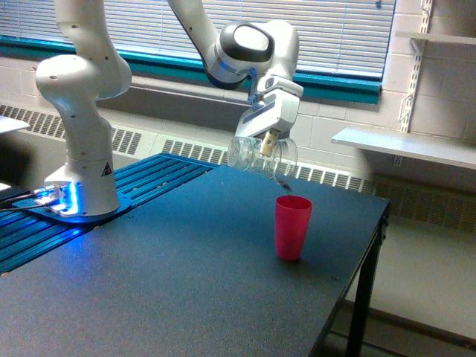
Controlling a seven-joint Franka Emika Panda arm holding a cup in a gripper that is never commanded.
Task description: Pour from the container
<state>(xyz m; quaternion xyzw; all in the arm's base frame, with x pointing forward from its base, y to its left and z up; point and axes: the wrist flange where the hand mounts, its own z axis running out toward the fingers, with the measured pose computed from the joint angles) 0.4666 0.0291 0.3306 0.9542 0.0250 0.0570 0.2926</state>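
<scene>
Below my pincer point(268, 141) spreads the dark table point(149, 282). The pink cup point(292, 227) stands on it, below and slightly to the exterior view's right. My pincer is clamped on the container point(260, 155), tipped on its side, mouth toward the cup. It looks nearly empty; a last trickle point(285, 181) falls. Pouring seems almost done.

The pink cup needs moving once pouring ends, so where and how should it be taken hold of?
Grip the pink cup across its upper wall just under the rim, from the side. It stands upright and open-topped, tapering downward, so the wide top resists slipping. The container still hangs above, blocking a top approach.
</scene>
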